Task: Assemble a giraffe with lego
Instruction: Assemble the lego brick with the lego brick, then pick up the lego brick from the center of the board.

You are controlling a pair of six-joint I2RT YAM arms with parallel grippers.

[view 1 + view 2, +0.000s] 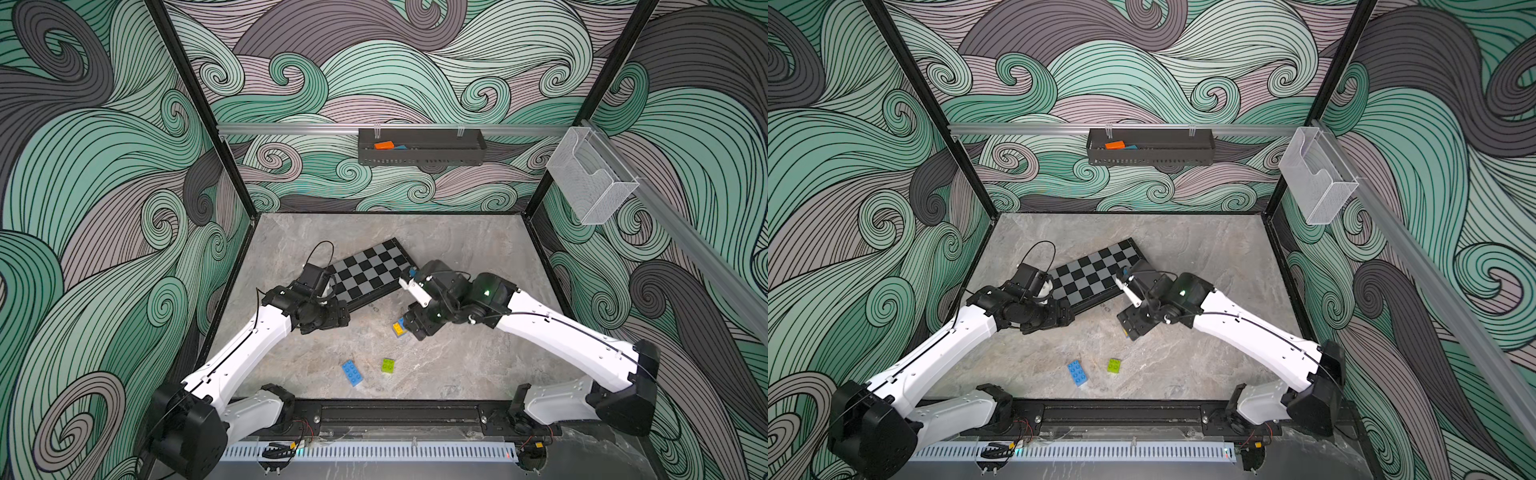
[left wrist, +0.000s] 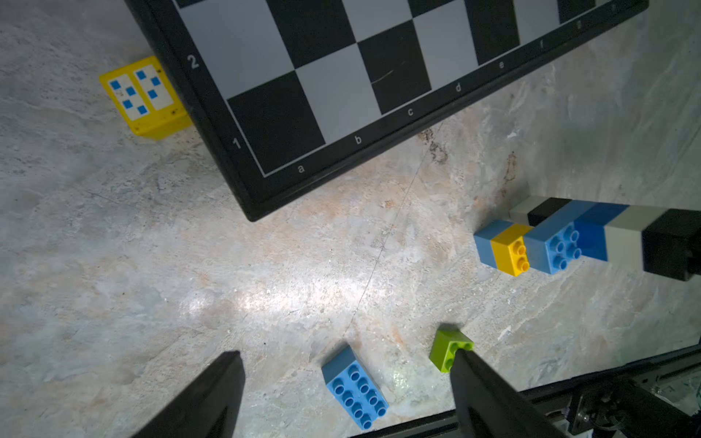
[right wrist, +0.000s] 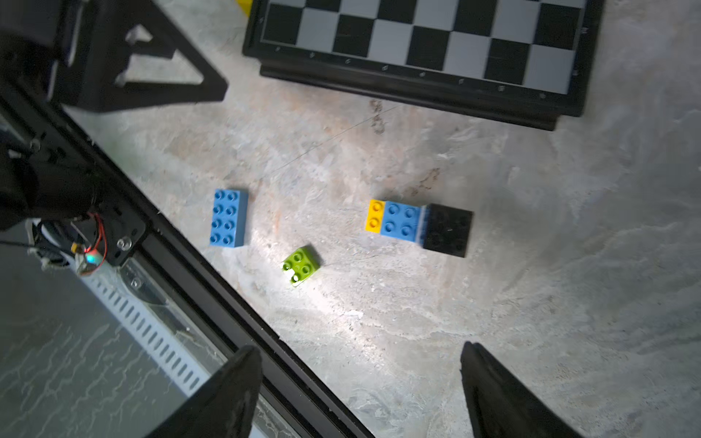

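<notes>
In both top views, the right arm hides most of the giraffe (image 1: 398, 329), which sits on the grey table (image 1: 457, 365) just in front of the chequered board (image 1: 368, 270). From the left wrist we see its side: stacked yellow, blue, white and black bricks. Both wrist views show a printed yellow brick (image 2: 144, 96) against the board's edge. A loose blue brick (image 1: 352, 372) and a lime green brick (image 1: 388, 365) lie apart near the front rail (image 1: 395, 415), with bare table around them. The left gripper (image 2: 345, 354) and right gripper (image 3: 359, 347) both gape wide, and we see nothing held.
</notes>
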